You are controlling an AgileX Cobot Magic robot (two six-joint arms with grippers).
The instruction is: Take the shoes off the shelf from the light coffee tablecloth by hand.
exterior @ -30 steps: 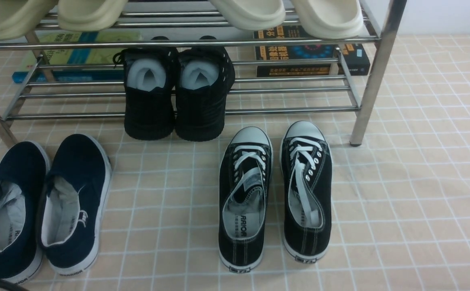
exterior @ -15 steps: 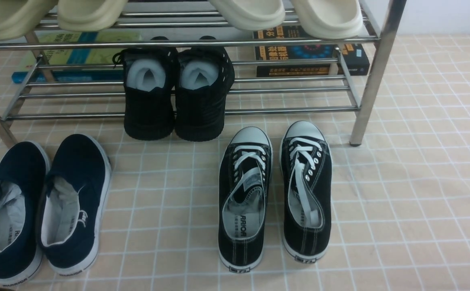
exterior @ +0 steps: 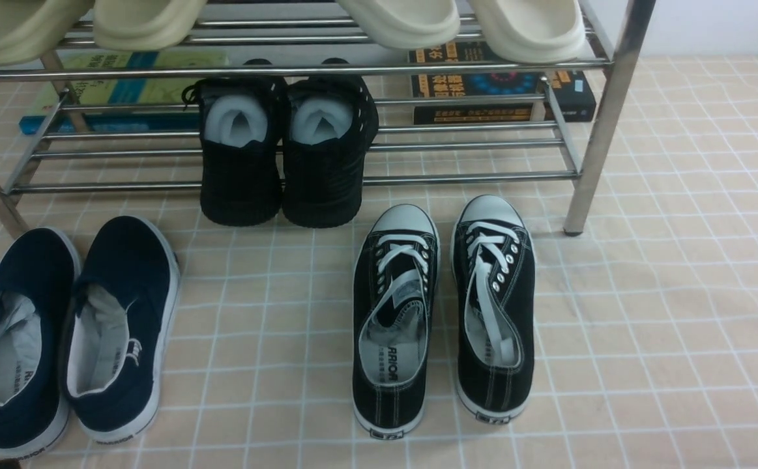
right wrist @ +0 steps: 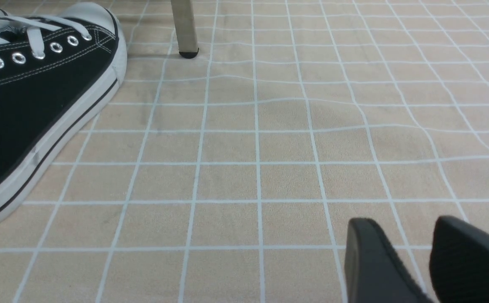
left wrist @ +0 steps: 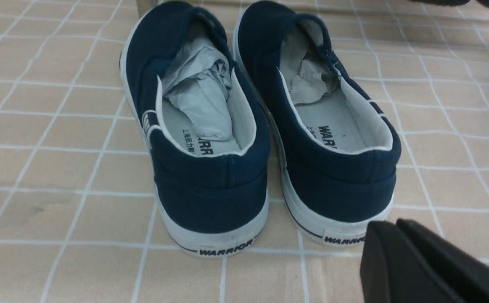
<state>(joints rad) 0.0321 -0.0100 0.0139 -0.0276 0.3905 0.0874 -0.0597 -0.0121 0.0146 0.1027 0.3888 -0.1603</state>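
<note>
**A:** Under both grippers there's the same light coffee tablecloth (exterior: 646, 312), beige-tan with a thin white grid, a bit rippled out past the right gripper (right wrist: 412, 256). A pale wall strip shows behind the shelf (exterior: 603, 111) in the front view.

**B:** And the shoes (exterior: 69, 339)?

**A:** Down on the cloth, not on the rack. In the left wrist view they sit just ahead of the left gripper (left wrist: 421, 269), heels toward it, toes pointing away at the shelf. The nearer heel, with its WARRIOR tab, is right beside the black fingertip but not touching it. The two shoes are side by side, pressed together.

**B:** Gripper states?

**A:** Left: two dark fingers of it poke into the corner of the wrist picture, almost closed together. It's holding nothing though. Right: two black fingers (right wrist: 370, 261) with a gap between them, hanging over bare cloth, gripping nothing.

**B:** What's near the right one?

**A:** The black lace-up sneakers (exterior: 444, 312) ahead and off to its side, well apart, plus a chrome shelf leg (right wrist: 184, 27) farther ahead.

**B:** Materials?

**A:** Navy canvas, white rubber soles, light grey lining with crumpled paper (left wrist: 200, 97) stuffed inside. The shelf is shiny thin bars on thicker round legs. Black mesh shoes (exterior: 284, 150) are on its lower tier, cream slippers (exterior: 405, 23) above, books (exterior: 502, 85) behind.
</note>
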